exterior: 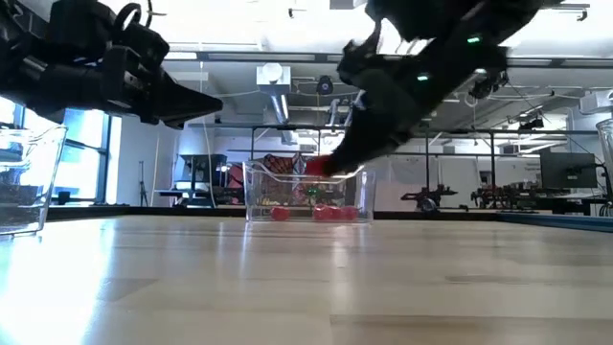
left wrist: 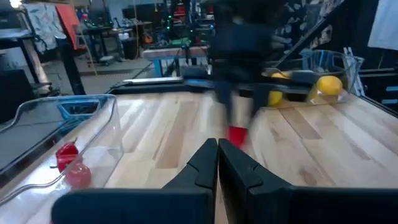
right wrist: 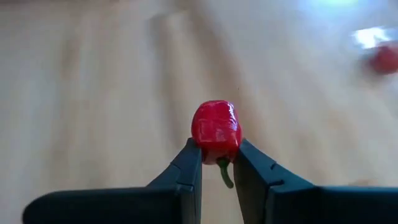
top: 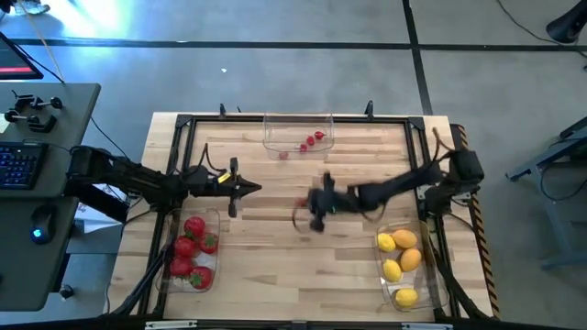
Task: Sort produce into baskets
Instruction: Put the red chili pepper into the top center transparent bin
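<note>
My right gripper (right wrist: 217, 155) hovers over the middle of the table (top: 275, 220), shut on a small red berry (right wrist: 216, 129) with a green stem. In the low view that gripper (exterior: 326, 165) hangs above the wood, in front of the far clear basket (exterior: 306, 196). The far basket (top: 298, 133) holds a few red berries. A left basket (top: 193, 252) holds red strawberries and a right basket (top: 404, 266) holds yellow lemons. My left gripper (left wrist: 217, 158) is shut and holds nothing, level above the table's left side (top: 243, 188). My right gripper pinches the berry's lower sides (right wrist: 205, 144) between its two fingertips, only at their free ends. The fingers slant down from the table's right. The berry is lifted clear of the wood, and its green stem (right wrist: 225, 175) hangs between the fingers.
A black metal frame (top: 183, 124) runs around the table's edges. One more red berry (top: 282, 154) lies at the far basket's near edge. Bare wood lies between the three baskets. A desk with a keyboard (top: 18, 165) stands left of the table.
</note>
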Available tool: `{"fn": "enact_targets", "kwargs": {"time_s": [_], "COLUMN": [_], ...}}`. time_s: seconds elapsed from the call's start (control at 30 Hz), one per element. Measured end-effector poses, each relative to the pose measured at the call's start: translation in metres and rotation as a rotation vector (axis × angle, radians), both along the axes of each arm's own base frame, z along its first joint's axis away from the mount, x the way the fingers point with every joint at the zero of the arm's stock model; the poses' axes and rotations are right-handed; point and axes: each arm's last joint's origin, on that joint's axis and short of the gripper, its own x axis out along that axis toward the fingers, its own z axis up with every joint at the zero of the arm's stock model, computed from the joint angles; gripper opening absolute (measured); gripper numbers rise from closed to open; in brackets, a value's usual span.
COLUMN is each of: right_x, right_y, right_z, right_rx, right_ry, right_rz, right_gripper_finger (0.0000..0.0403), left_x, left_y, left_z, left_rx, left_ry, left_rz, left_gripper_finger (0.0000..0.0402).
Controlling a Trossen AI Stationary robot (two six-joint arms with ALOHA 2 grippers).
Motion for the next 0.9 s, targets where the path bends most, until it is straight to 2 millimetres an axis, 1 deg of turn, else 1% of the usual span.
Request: {"fn": "enact_targets", "kwargs": {"time_s": [0.2, 0.37, 0.47, 0.57, 0.73, 0.8, 0.9], "right_x": [0.016, 0.022, 0.025, 0.032, 0.049, 0.055, 0.062], "right_y": [-0.074, -0.128, -0.157, -0.183, -0.219, -0.231, -0.245], "right_z": [0.034, 0.069, 0.084, 0.085, 0.088, 0.081, 0.063], "right_rx": [-0.056, -0.105, -0.089, -0.044, 0.042, 0.097, 0.171], "right_ry": [-0.017, -0.036, -0.033, 0.033, 0.188, 0.26, 0.354], "right_rz": [-0.167, -0.272, -0.316, -0.336, -0.364, -0.355, -0.345], "right_gripper_finger": [0.0051, 0.0051, 0.0051, 0.0051, 0.0051, 0.0051, 0.0051], "left_x": [0.0, 0.0, 0.0, 0.0, 0.0, 0.0, 0.0], "left_y": [0.001, 0.001, 0.001, 0.001, 0.001, 0.001, 0.001], "left_z": [0.0, 0.0, 0.0, 0.0, 0.0, -0.001, -0.001], "left_rx": [0.001, 0.001, 0.002, 0.001, 0.003, 0.003, 0.002], "left_ry": [-0.002, -0.001, -0.001, 0.002, 0.004, 0.006, 0.009], "left_rz": [0.004, 0.005, 0.007, 0.007, 0.007, 0.007, 0.007], "left_gripper_finger": [0.0, 0.0, 0.0, 0.0, 0.0, 0.0, 0.0]}}
